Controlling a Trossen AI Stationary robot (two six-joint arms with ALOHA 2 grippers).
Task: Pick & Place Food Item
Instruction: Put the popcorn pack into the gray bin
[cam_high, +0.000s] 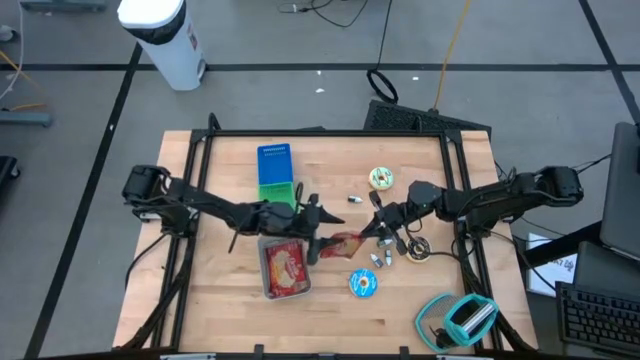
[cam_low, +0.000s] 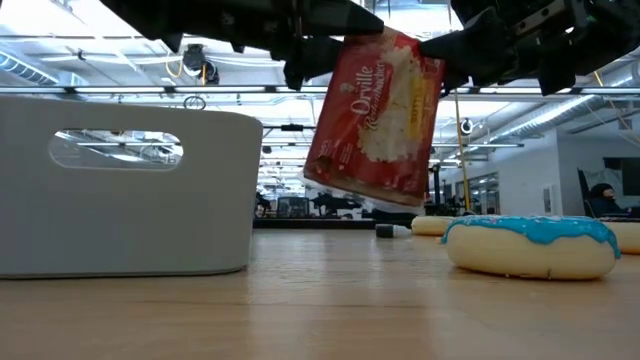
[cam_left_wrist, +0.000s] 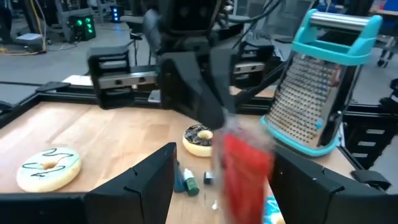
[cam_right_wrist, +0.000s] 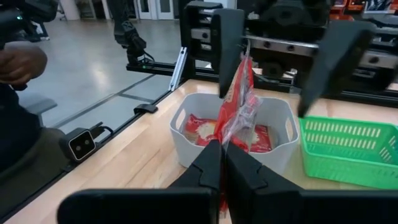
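The right pincer (cam_right_wrist: 222, 163) is closed on the edge of a red popcorn packet (cam_low: 375, 120) and holds it in the air above the bench (cam_high: 330, 310), just beside the white bin (cam_right_wrist: 186, 134), which already contains another red packet (cam_right_wrist: 202, 132). The left pincer (cam_high: 318, 225) stands wide, with its fingers on both sides of the hanging popcorn packet but not touching it. Behind the white bin there is a green basket (cam_right_wrist: 348, 146); a blue-frosted donut (cam_low: 530, 245) lies on the bench nearby.
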